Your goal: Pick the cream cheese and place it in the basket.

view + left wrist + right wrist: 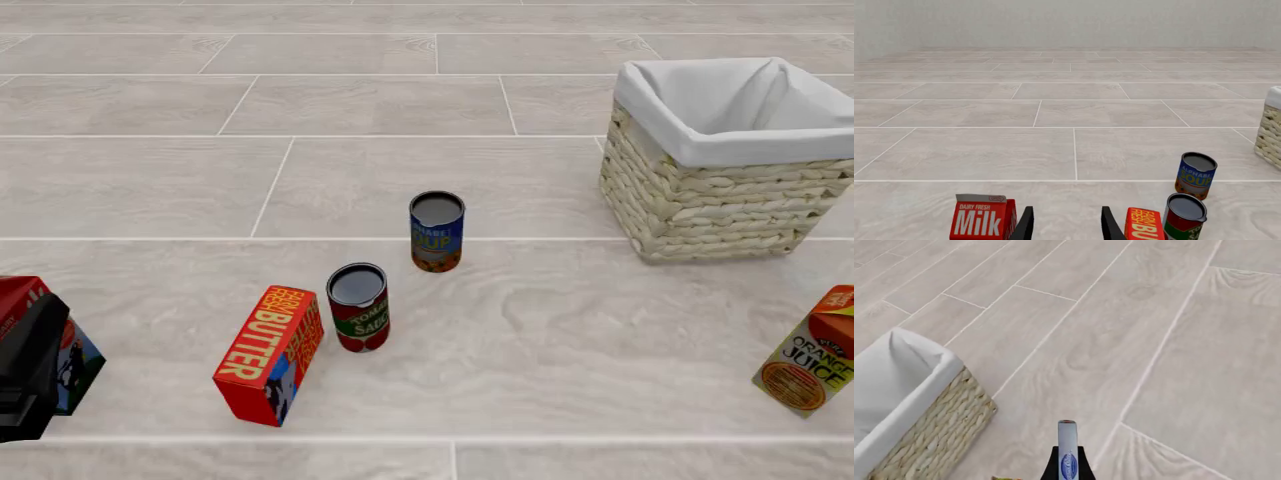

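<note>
Gripping cream cheese (1067, 452), right hand (1067, 467), beside basket (934, 435)

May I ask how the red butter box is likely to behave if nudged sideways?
The butter box lies on a long side, so a push would probably slide it rather than tip it. Its flat faces suggest a stiff carton that will not roll. Sliding rightward, it may hit the tomato sauce can close beside it.
</note>
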Tool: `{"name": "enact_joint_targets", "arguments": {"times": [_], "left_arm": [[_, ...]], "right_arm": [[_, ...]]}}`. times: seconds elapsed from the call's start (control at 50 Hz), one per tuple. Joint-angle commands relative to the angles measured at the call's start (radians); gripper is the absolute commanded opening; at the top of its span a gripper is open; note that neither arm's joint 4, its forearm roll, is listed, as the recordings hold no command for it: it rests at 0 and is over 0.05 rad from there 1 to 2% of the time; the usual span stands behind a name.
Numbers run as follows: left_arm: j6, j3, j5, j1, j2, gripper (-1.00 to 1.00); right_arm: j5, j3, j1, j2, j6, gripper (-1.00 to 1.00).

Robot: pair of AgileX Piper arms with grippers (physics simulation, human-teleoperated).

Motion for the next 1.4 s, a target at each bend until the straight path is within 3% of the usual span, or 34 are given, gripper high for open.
{"name": "enact_joint_targets", "arguments": {"times": [0.02,0.3,0.36,0.42,0.44,0.5,0.52,0.56,0.78,1.14,1.4], "left_arm": [[0.0,0.0,0.0,0.0,0.0,1.0],[0.0,0.0,0.0,0.0,0.0,1.0],[0.0,0.0,0.0,0.0,0.0,1.0],[0.0,0.0,0.0,0.0,0.0,1.0],[0.0,0.0,0.0,0.0,0.0,1.0],[0.0,0.0,0.0,0.0,0.0,1.0],[0.0,0.0,0.0,0.0,0.0,1.0],[0.0,0.0,0.0,0.0,0.0,1.0],[0.0,0.0,0.0,0.0,0.0,1.0],[0.0,0.0,0.0,0.0,0.0,1.0],[0.0,0.0,0.0,0.0,0.0,1.0]], "right_arm": [[0.085,-0.119,0.05,-0.093,-0.018,-1.0],[0.1,-0.208,0.192,-0.101,-0.005,-1.0],[0.095,-0.231,0.225,-0.098,-0.051,-1.0],[0.092,-0.245,0.288,-0.078,-0.035,-1.0],[0.083,-0.253,0.348,-0.049,-0.061,-1.0],[0.077,-0.271,0.363,-0.059,-0.088,-1.0],[0.077,-0.29,0.393,-0.059,-0.134,-1.0],[0.079,-0.31,0.418,-0.052,-0.114,-1.0],[0.096,-0.427,0.579,0.06,-0.161,-1.0],[0.129,-0.586,0.66,0.276,-0.24,-1.0],[0.144,-0.597,0.73,0.389,-0.257,-1.0]]}}
